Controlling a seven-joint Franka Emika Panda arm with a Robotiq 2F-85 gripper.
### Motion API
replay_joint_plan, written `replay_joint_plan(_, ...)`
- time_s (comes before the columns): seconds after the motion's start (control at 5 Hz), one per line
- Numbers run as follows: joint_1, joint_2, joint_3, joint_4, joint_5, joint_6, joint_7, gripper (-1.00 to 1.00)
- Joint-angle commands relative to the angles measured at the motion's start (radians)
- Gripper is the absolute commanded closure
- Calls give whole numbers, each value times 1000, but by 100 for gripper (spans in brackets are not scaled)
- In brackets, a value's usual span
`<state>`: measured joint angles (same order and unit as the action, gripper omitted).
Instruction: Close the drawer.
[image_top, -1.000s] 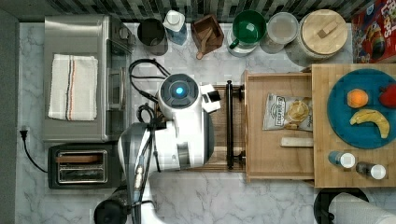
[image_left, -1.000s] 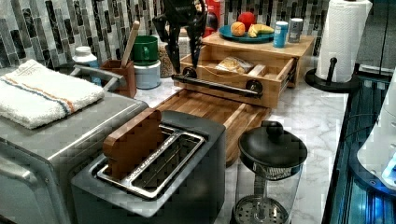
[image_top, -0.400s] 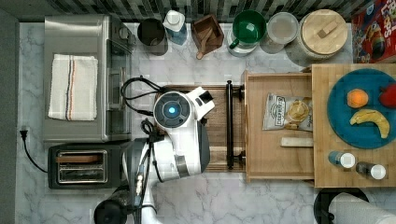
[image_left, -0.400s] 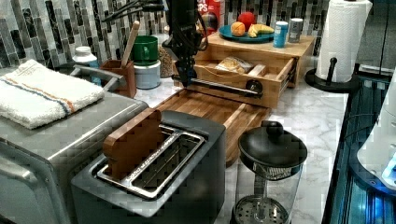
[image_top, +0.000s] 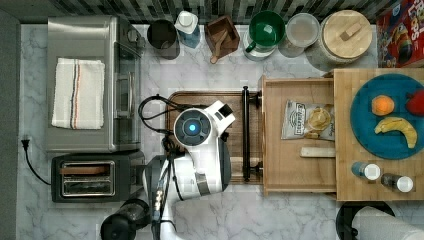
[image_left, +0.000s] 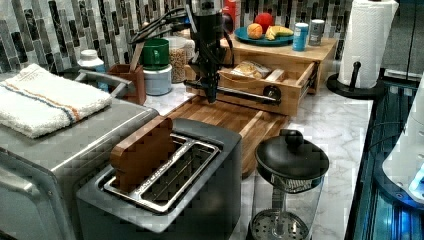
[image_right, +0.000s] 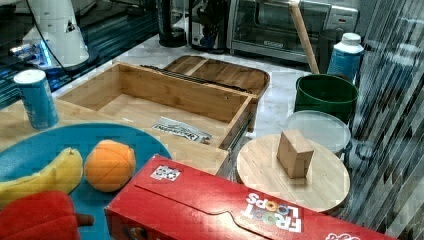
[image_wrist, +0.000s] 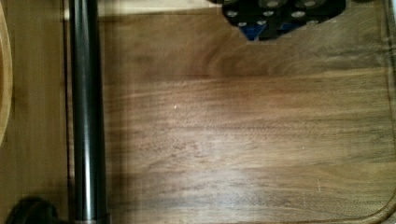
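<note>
The black gripper (image_left: 212, 95), now closed, has dropped beside the black bar handle (image_top: 245, 132) of the open shallow light-wood drawer (image_top: 280, 165), above the dark walnut cutting board (image_wrist: 243, 140) on the marble tabletop (image_top: 210, 70).

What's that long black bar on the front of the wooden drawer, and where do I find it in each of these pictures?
It is the drawer's handle.
Top view: the handle runs vertically at centre, right of the arm.
Left view: handle slants behind the gripper, upper middle.
Right view: handle runs along the drawer's far rim.
Wrist view: handle.
Shared landmark: the dark cutting board beneath it.
</note>
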<state>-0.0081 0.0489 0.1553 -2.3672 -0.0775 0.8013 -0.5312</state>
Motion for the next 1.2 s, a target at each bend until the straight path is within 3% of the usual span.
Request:
replay_joint_plan(0.2, -47, 59, -36, -22, -78, 173, -122, 100)
replay_joint_plan(0.6, -106, 52, -52, 9, -123, 159, -201, 100)
replay_joint_plan(1.2, -195, 79, -105, 16, -92, 243, -419, 100)
